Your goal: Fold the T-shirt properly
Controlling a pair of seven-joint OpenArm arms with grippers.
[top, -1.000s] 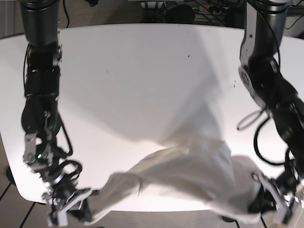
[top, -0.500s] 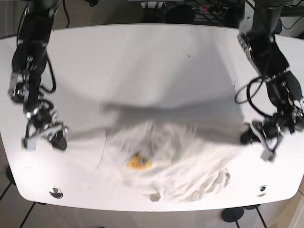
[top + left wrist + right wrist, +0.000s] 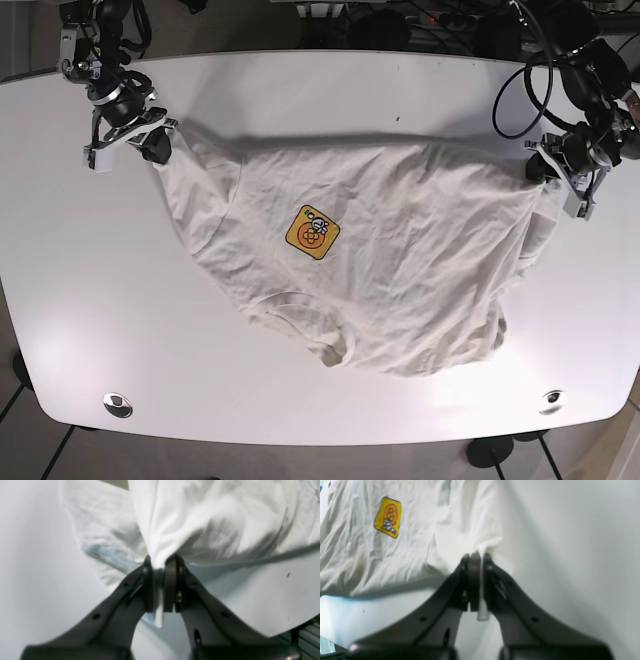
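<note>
**Shirt spread out, no fold made yet**

My left gripper (image 3: 158,566) is pinched tight on a bunch of white cloth, and my right gripper (image 3: 477,556) is clamped the same way on another edge of the T-shirt (image 3: 370,250). In the base view I hold the two corners at about ten o'clock and three o'clock, with the cloth stretched between them across the far half of the table (image 3: 300,100).

The shirt lies mostly open and face up, its yellow badge (image 3: 312,231) showing near the middle. It is skewed and wrinkled, though, and bunched along the near edge toward six o'clock and by my left gripper. I judge the spreading nearly done and the folding itself not yet begun: sleeves, sides and the final halving all remain.

The table is white, smooth and rounded at its corners. Beyond twelve o'clock lie dark cables (image 3: 400,15); tiled floor shows at the near corners.
</note>
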